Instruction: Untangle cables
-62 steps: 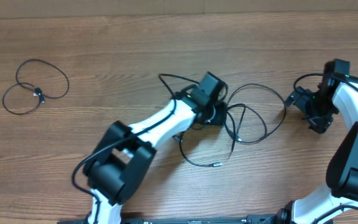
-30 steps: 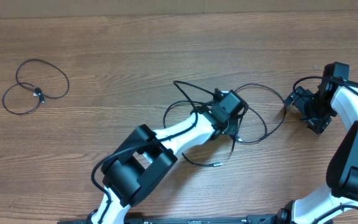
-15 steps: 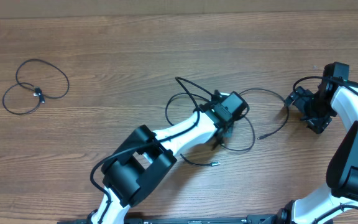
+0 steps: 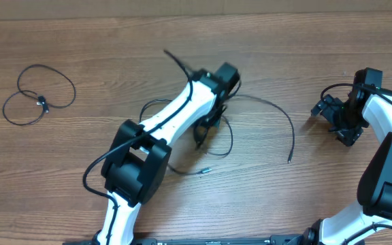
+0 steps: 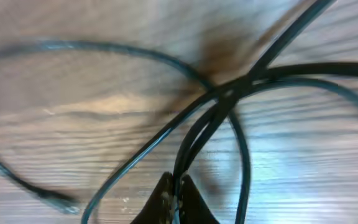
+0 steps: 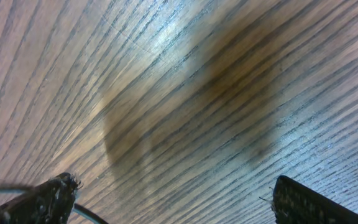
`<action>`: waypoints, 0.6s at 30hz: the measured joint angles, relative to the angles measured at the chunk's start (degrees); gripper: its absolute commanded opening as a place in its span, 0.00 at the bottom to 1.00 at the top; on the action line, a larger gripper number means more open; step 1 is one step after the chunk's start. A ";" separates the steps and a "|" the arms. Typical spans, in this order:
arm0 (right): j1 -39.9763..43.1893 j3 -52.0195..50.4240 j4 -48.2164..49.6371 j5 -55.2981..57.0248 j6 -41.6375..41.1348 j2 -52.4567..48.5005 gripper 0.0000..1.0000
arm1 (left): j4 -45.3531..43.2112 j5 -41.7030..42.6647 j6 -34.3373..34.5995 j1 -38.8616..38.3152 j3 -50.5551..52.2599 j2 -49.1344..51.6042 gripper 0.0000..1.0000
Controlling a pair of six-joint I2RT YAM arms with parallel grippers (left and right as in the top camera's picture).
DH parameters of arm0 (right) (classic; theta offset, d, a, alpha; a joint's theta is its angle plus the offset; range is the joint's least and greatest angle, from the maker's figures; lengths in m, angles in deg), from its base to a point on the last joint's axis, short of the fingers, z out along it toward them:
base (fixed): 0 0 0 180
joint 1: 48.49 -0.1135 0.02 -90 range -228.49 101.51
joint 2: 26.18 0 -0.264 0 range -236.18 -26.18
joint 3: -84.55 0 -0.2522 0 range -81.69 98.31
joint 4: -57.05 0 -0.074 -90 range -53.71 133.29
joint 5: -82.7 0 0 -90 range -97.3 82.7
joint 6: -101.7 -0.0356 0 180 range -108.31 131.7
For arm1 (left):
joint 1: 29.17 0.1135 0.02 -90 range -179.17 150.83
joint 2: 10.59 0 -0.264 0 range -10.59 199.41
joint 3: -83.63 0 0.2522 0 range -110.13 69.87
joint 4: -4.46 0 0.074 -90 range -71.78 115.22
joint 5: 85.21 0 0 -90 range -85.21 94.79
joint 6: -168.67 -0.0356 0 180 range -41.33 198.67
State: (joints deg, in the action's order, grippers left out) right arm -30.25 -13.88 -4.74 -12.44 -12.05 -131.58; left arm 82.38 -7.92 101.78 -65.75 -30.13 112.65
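Note:
A tangle of thin black cables (image 4: 213, 136) lies mid-table under my left gripper (image 4: 208, 126). From it one long strand (image 4: 278, 112) arcs right and ends loose near the front. A small plug end (image 4: 206, 171) lies in front of the tangle. In the left wrist view my left gripper (image 5: 176, 193) is shut on two cable strands (image 5: 222, 93) that cross several others above the wood. My right gripper (image 4: 327, 112) hovers at the far right, apart from the cables. Its jaws stand wide open in the right wrist view (image 6: 176, 199), with only bare wood between them.
A separate cable (image 4: 39, 95), coiled in two loops, lies at the far left. The left arm (image 4: 162, 129) stretches diagonally across the middle of the wooden table (image 4: 114, 41). Thicker black cords run along both arms.
My left gripper shut on the cables and swung left and away, dragging the tangle with it. The long strand slid away from the right gripper. The right arm stayed still.

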 measured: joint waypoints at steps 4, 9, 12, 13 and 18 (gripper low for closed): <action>0.00 0.00 0.02 0.02 0.00 0.02 1.00 | 1.90 -0.17 -3.39 -0.57 -6.71 0.00 0.04; 0.00 0.00 0.04 0.02 0.00 0.02 1.00 | 5.44 -0.20 -4.31 -0.83 -6.97 0.00 0.04; -0.02 0.00 0.02 0.02 -0.02 0.02 1.00 | 6.64 0.66 -4.81 -0.39 -6.97 0.00 0.04; -0.02 0.00 0.02 0.02 0.00 0.02 1.00 | 6.82 1.46 -5.40 -0.09 -6.97 0.00 0.04; 0.00 -0.07 2.23 0.61 0.00 0.02 1.00 | 6.58 7.67 -9.97 2.10 -6.97 0.00 0.04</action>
State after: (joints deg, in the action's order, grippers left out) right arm -30.25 -13.94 -2.51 -11.83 -12.05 -131.56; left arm 88.96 -0.25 91.82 -63.65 -37.11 112.65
